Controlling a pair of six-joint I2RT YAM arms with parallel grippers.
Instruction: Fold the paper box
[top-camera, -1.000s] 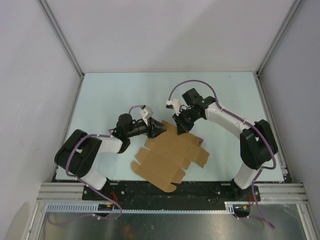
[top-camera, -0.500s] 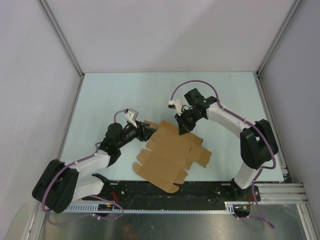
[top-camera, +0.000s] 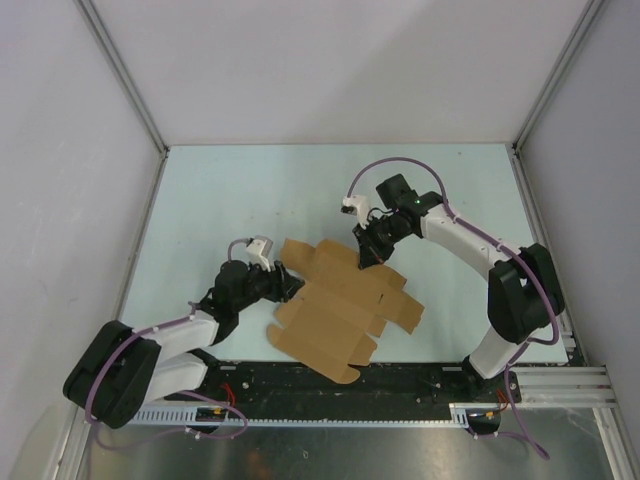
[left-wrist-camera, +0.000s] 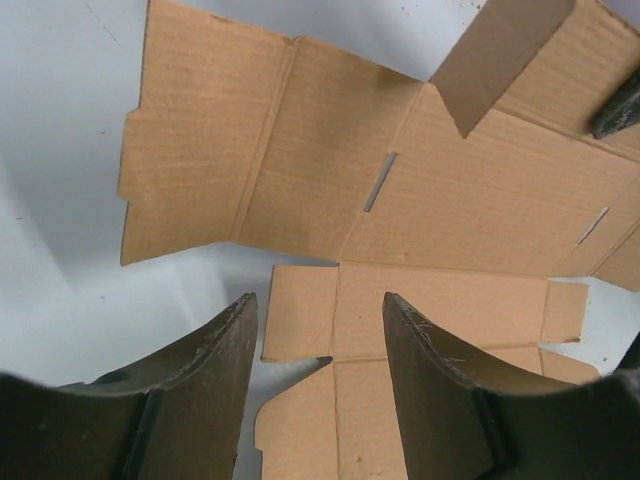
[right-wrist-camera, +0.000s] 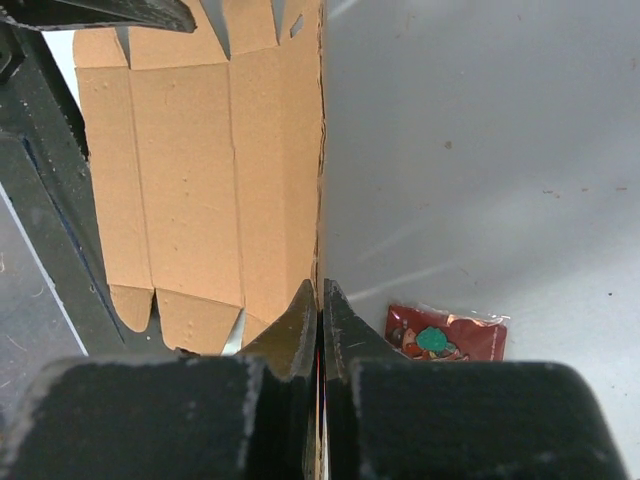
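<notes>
Right pincer (top-camera: 362, 257) hides the flap edge it pinches on the paper box (top-camera: 335, 305); left pincer (top-camera: 287, 284), spread, hovers at its left edge.

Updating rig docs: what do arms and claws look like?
White shells and black joints on left arm and right arm, a lilac cable looping along each. Black tapered fingers on left claw and right claw; white block at each wrist.

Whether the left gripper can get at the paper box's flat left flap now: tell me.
Probably yes. The left gripper is open, empty, beside the paper box; the flap lies flat ahead with nothing between. The right gripper pinches the far edge, out of the way.
</notes>
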